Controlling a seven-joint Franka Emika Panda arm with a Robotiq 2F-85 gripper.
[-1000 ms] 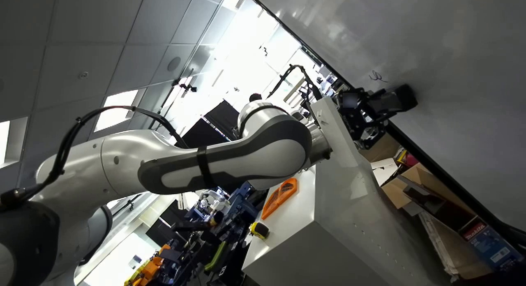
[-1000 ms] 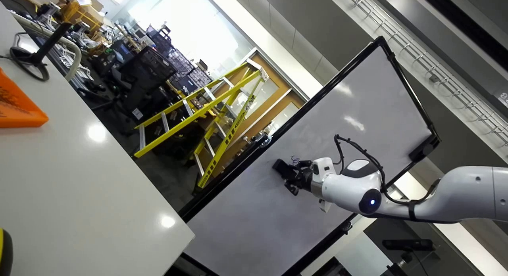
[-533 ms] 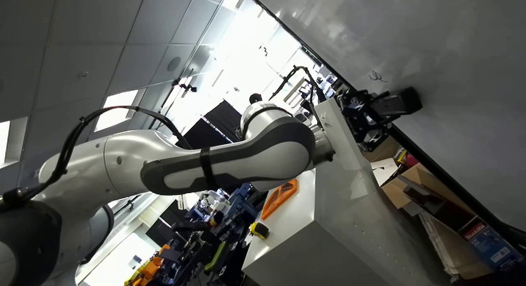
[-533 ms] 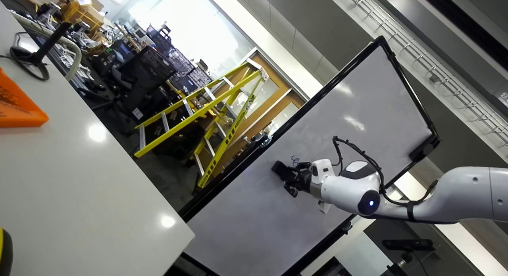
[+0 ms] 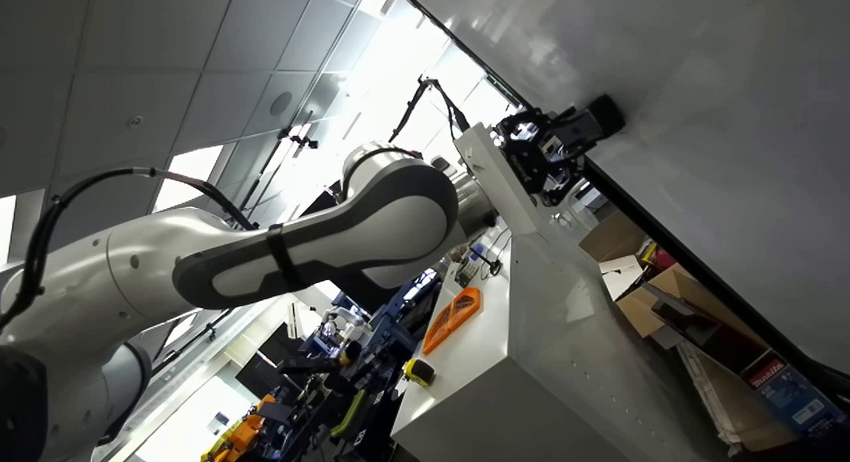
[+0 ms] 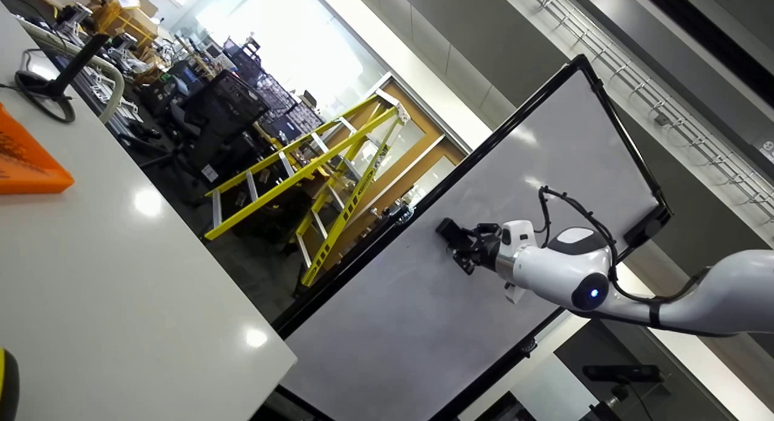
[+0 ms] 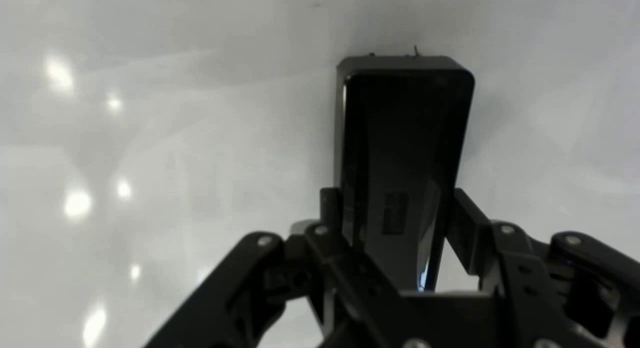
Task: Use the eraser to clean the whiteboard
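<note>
The whiteboard (image 5: 704, 170) is a large pale grey panel with a dark frame, also in an exterior view (image 6: 393, 324) and behind everything in the wrist view (image 7: 165, 133). My gripper (image 7: 395, 213) is shut on the black eraser (image 7: 405, 118), its fingers on both long sides. In both exterior views the gripper (image 5: 568, 140) (image 6: 471, 245) holds the eraser (image 5: 601, 117) (image 6: 450, 230) at the board's face; I cannot tell if it presses on it. Small dark specks (image 7: 416, 51) show at the eraser's far edge. No scribble shows; the eraser covers part of the board.
A white table (image 6: 145, 288) bears an orange tray-like piece (image 5: 451, 319), a yellow-black tape measure (image 5: 420, 371) and a black stand (image 6: 54, 88). Open cardboard boxes (image 5: 704, 316) lie below the board's edge. A yellow ladder (image 6: 326, 173) stands behind. A faint mark (image 7: 316, 5) is on the board.
The gripper and eraser have moved along the board, up-left in an exterior view and up-right in another. The dark scribble seen earlier no longer shows; the eraser and gripper are over its place.
</note>
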